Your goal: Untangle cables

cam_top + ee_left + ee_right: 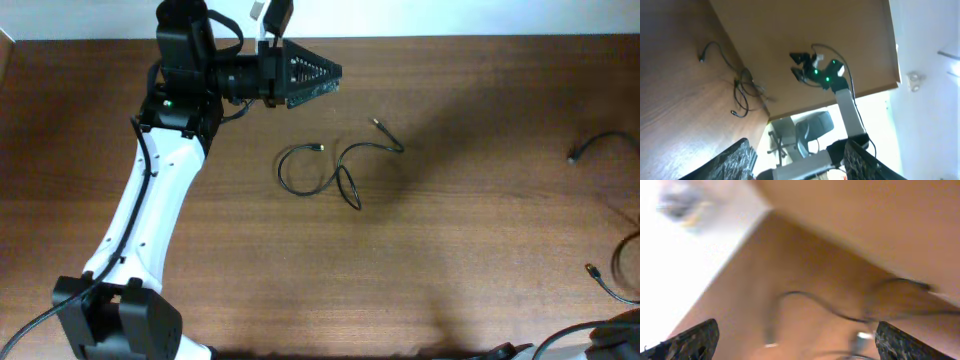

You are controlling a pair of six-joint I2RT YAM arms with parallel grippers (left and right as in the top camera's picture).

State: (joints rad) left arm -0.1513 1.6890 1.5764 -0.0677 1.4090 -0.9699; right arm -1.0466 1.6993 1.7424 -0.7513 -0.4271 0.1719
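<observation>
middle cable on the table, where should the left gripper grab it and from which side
Grip the cable on its single arched strand right of the crossover, coming straight down with the left gripper: it lies flat, clear of the loop.

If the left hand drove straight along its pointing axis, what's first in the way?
Nothing close, as far as I can tell. The left hand points along the far side of the table; the cables lie off that line. Farther ahead the right hand sits roughly in line, depth unclear.
</observation>
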